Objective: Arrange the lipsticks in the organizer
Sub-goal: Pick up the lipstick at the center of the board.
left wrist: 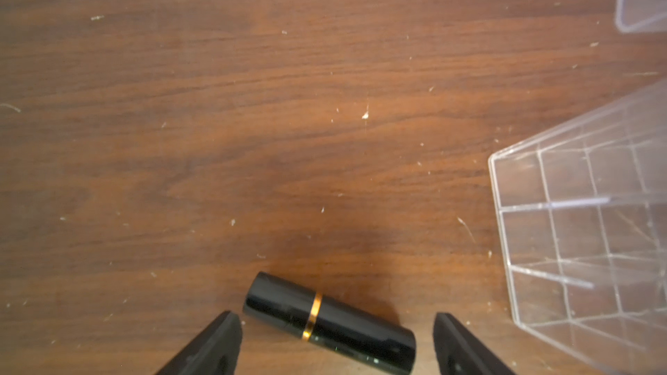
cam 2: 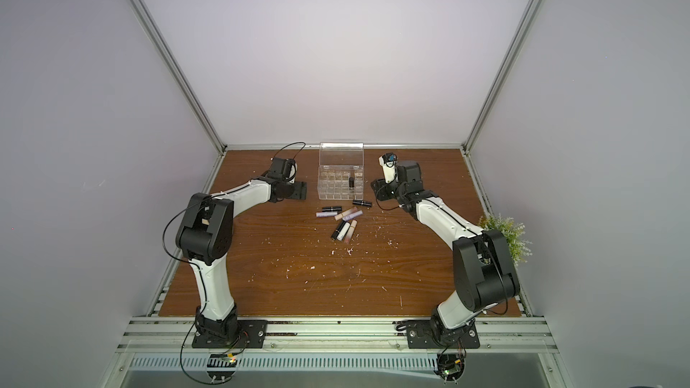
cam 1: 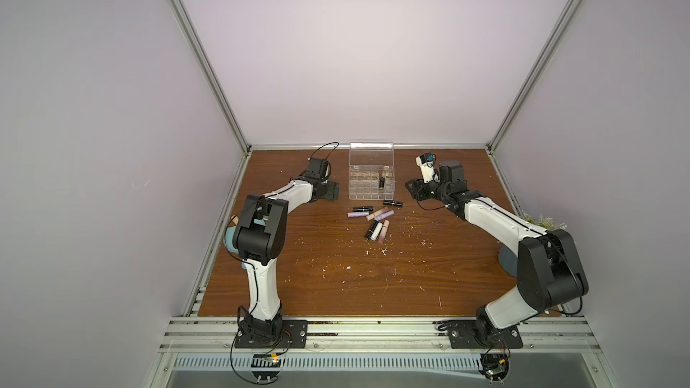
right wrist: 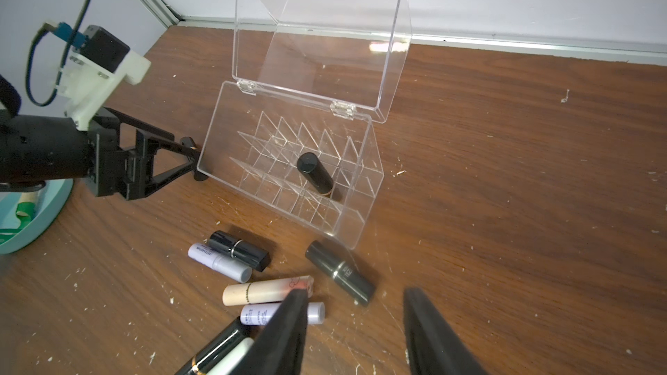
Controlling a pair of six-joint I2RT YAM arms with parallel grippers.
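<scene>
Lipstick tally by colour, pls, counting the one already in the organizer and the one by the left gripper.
Black lipsticks: 5
Lilac lipsticks: 2
Beige-pink lipsticks: 2
White lipstick: 1
Total: 10

A brown wooden table (cam 1: pixel 336 274) carries small white flecks (cam 1: pixel 382 252). A teal tray (right wrist: pixel 39 218) sits at its left edge, and a green plant (cam 2: pixel 504 233) stands at its right edge.
</scene>
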